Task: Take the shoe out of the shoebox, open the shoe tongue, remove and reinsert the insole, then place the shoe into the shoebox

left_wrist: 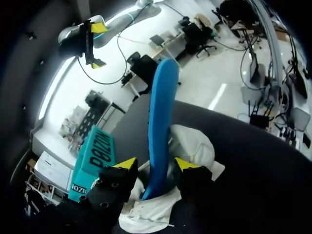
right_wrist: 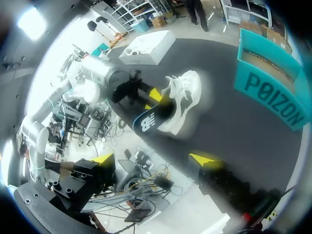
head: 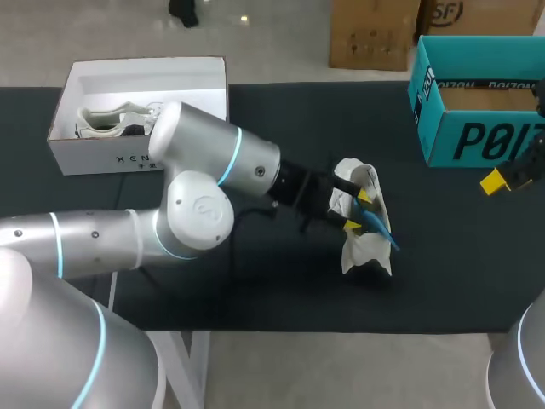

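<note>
A white sneaker stands tilted on the dark table mat, right of the middle. A blue insole sticks out of its mouth. My left gripper sits at the shoe's opening. In the left wrist view the insole rises between the yellow-tipped fingers, which stand apart from it, so the gripper is open. My right gripper hangs at the right edge, in front of the teal shoebox. It is open and empty, looking across at the sneaker.
A white box holding another pale shoe sits at the back left. The teal shoebox stands open at the back right. My left arm stretches across the middle of the mat.
</note>
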Robot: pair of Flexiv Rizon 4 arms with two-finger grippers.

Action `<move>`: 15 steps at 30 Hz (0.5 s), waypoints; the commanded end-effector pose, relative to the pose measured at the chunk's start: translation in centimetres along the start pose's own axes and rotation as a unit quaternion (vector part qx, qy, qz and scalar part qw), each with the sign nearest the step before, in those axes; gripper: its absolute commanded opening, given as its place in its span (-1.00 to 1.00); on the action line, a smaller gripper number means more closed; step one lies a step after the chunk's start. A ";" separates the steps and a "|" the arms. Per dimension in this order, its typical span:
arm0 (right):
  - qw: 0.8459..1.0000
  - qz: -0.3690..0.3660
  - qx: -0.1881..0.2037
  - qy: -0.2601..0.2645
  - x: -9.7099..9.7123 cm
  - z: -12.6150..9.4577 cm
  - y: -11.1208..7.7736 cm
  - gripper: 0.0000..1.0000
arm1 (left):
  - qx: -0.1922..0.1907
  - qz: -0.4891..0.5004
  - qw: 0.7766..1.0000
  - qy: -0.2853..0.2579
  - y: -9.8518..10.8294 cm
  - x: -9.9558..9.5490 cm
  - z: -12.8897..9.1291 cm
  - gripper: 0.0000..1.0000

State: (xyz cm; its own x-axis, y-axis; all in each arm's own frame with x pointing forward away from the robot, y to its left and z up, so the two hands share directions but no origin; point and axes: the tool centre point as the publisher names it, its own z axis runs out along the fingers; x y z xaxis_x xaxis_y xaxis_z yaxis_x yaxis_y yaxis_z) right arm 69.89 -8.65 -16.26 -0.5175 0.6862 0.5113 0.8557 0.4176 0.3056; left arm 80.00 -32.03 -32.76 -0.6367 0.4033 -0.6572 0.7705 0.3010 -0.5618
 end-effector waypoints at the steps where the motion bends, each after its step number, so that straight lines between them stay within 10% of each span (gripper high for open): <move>1: 1.000 0.001 0.001 -0.001 0.0 0.0 0.0 1.00 | 0.006 0.002 1.000 -0.006 -0.5 0.3 0.3 0.86; 3: 1.000 0.001 0.001 -0.001 0.0 0.0 0.0 1.00 | 0.014 0.005 1.000 -0.006 -0.8 0.2 0.6 0.13; 8: 1.000 0.001 0.001 -0.001 0.0 0.0 0.0 1.00 | 0.031 0.003 0.999 -0.004 -1.1 0.2 1.5 -0.99; 15: 1.000 0.001 0.001 -0.001 0.0 0.0 0.0 1.00 | 0.037 0.006 0.999 -0.005 -1.0 0.2 1.7 -1.00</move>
State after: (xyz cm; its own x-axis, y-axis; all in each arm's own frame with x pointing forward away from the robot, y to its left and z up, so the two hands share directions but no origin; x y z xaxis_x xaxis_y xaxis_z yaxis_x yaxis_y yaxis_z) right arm 69.89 -8.65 -16.26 -0.5174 0.6862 0.5113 0.8557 0.4176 0.3056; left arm 78.93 -33.51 -32.92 -0.6295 0.3977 -0.6675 0.7730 0.2344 -0.5895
